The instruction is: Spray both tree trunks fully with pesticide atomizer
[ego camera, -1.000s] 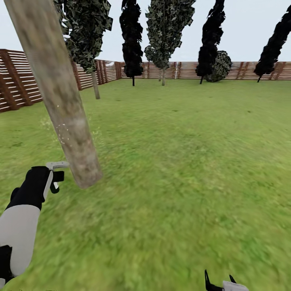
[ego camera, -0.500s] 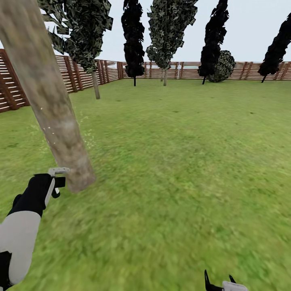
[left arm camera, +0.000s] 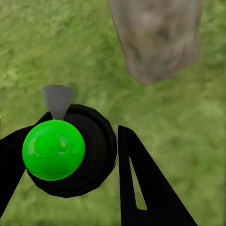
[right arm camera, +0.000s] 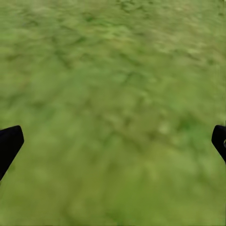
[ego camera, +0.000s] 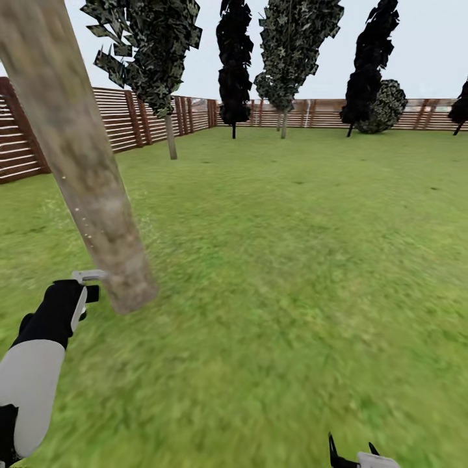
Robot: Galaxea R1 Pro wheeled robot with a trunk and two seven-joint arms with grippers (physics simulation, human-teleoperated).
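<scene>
Left tool (ego camera: pixel 81 292) just beside tree trunk (ego camera: pixel 84 175); fence (ego camera: pixel 123 117) behind lawn (ego camera: pixel 292 260).

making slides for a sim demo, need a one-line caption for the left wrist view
Left gripper holding the green-capped pesticide atomizer, its grey nozzle aimed over the grass toward the base of the mottled tree trunk.

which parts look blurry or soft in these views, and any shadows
Head view: near grass smeared, fence and far trees crisp, no cast shadows. Left wrist view: trunk and grass soft, atomizer in the left end effector sharper. Right wrist view: grass blurred throughout.
</scene>
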